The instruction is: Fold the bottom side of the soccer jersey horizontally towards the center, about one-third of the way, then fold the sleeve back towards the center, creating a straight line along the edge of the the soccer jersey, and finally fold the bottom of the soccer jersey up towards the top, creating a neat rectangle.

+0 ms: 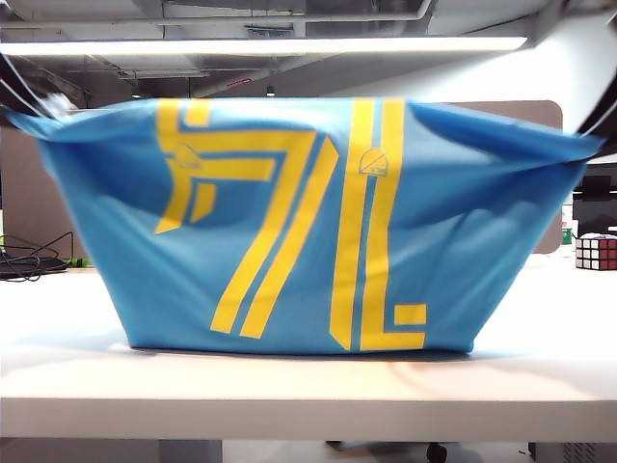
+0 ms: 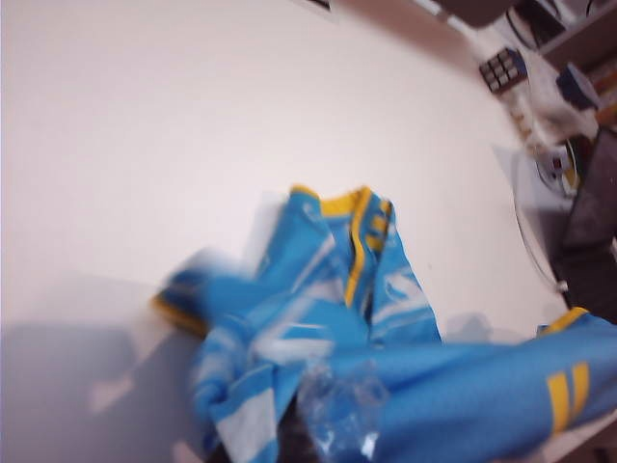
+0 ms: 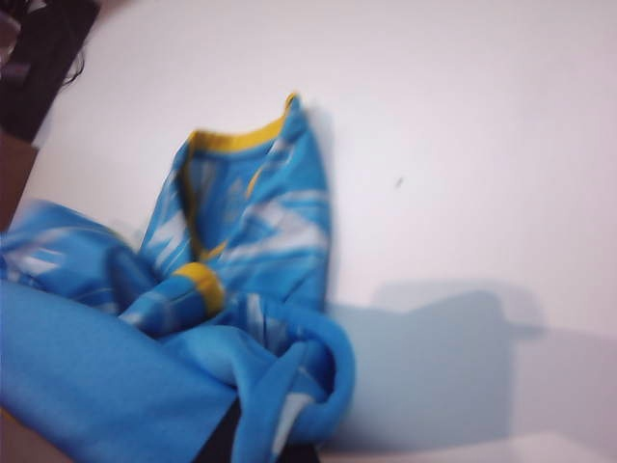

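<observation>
The soccer jersey [image 1: 308, 231] hangs stretched wide above the white table [image 1: 289, 386], plain blue face with big yellow numerals toward the exterior camera, its lower fold resting on the tabletop. My left gripper [image 1: 56, 106] is shut on its upper left corner and my right gripper [image 1: 590, 135] is shut on its upper right corner; both are blurred. In the left wrist view the streaked cloth [image 2: 318, 289] bunches down from my left gripper [image 2: 318, 446]. The right wrist view has the yellow-trimmed collar part [image 3: 241, 231] lying on the table below my right gripper [image 3: 255, 446]. The cloth covers most of both grippers' fingers.
A Rubik's cube [image 1: 596, 251] stands at the table's far right, also in the left wrist view [image 2: 504, 68]. Black cables [image 1: 29, 260] lie at the far left. A grey partition [image 1: 521, 111] stands behind the table.
</observation>
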